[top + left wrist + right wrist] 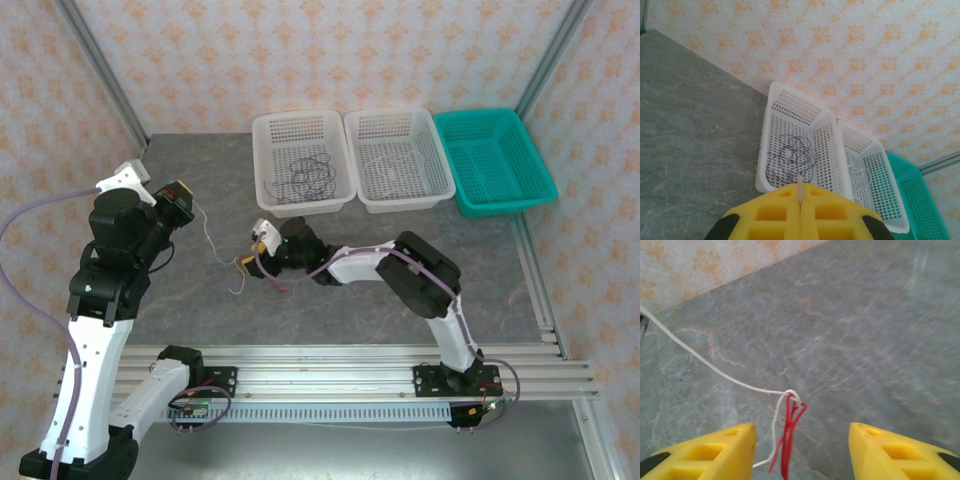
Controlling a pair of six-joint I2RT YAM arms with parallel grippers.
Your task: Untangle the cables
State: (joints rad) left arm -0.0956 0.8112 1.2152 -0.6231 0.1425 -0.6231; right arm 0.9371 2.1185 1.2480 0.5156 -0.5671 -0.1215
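The dark purple cable lies coiled in the left white basket, also seen as the purple cable from the left wrist. My left gripper is raised at the left and shut on the end of the white cable. That white cable runs down across the table to my right gripper. There, the white cable loops around a folded red cable. My right gripper is open, its yellow fingers on either side of the red cable without touching it.
A second white basket holding a faint thin white wire stands in the middle at the back. A teal basket is on the right. The patterned back wall rises behind the grey table.
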